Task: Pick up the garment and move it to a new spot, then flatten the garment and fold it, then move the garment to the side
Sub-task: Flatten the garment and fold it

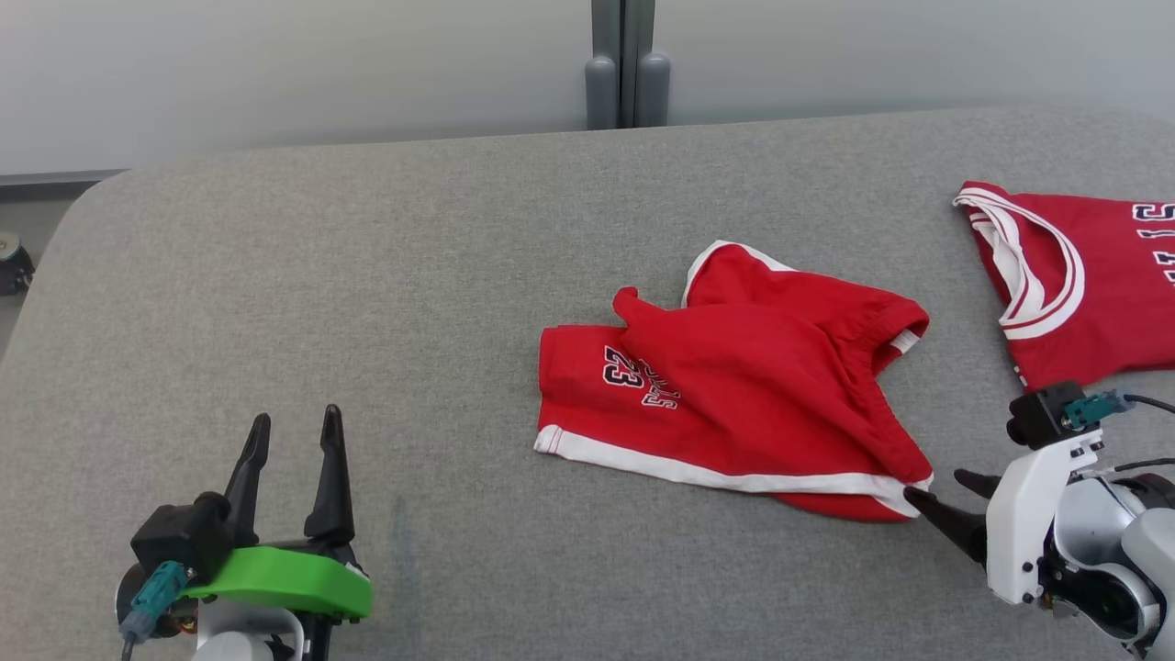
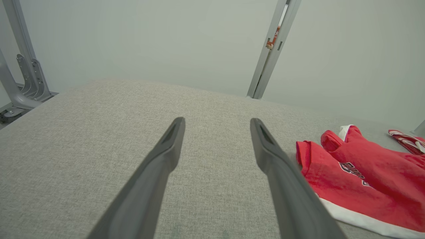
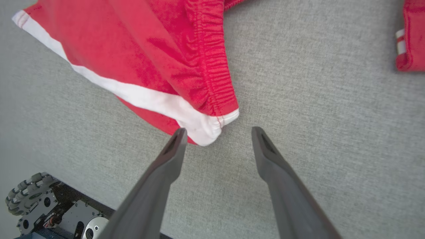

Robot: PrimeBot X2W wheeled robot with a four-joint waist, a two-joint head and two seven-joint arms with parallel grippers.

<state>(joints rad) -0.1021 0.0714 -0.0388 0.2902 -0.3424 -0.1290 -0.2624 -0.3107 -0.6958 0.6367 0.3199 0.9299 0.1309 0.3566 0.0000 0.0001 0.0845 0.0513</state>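
Note:
The garment [image 1: 734,395] is a pair of red shorts with white trim and a "23" print, lying crumpled on the grey padded table [image 1: 367,275]. My right gripper [image 1: 934,487] stands open at the shorts' near right corner, holding nothing. In the right wrist view the white hem corner of the shorts [image 3: 149,49] lies just beyond the right gripper [image 3: 218,131], closest to the left fingertip [image 3: 179,134]. My left gripper [image 1: 296,415] is open and empty at the lower left, well apart from the cloth. The left wrist view has the left gripper [image 2: 216,120] over bare table, with the shorts [image 2: 365,179] off to the right.
A red jersey [image 1: 1074,275] with white-striped trim lies at the table's far right, close to the shorts. It is also in both wrist views, jersey [image 2: 406,141] and jersey [image 3: 410,36]. A grey post [image 1: 627,64] stands behind the table. The robot base [image 3: 23,199] sits below the table's near edge.

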